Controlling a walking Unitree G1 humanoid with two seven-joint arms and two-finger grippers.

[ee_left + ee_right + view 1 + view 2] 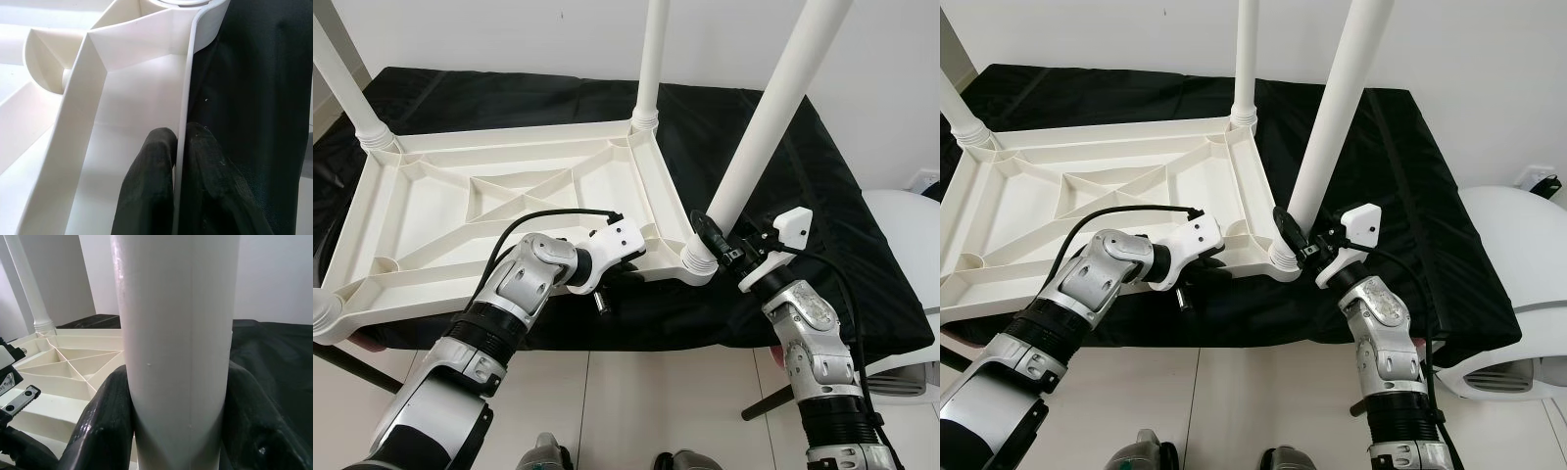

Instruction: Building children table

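tabletop: white ribbed plastic tabletop upside down on black-covered worktop
left pincer: pinching tabletop rim
right pincer: clamped round white tubular leg
progress: near corner leg in socket but leaning; likely tightening left

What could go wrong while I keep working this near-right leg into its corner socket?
The leg leans instead of standing straight like the far leg; forced at that angle, it may bind or seat crooked. The right gripper holds it low by the socket, so the long top could swing. The left gripper only pinches the upside-down tabletop's thin rim, and the tabletop lies on loose black cloth, so it might slide.
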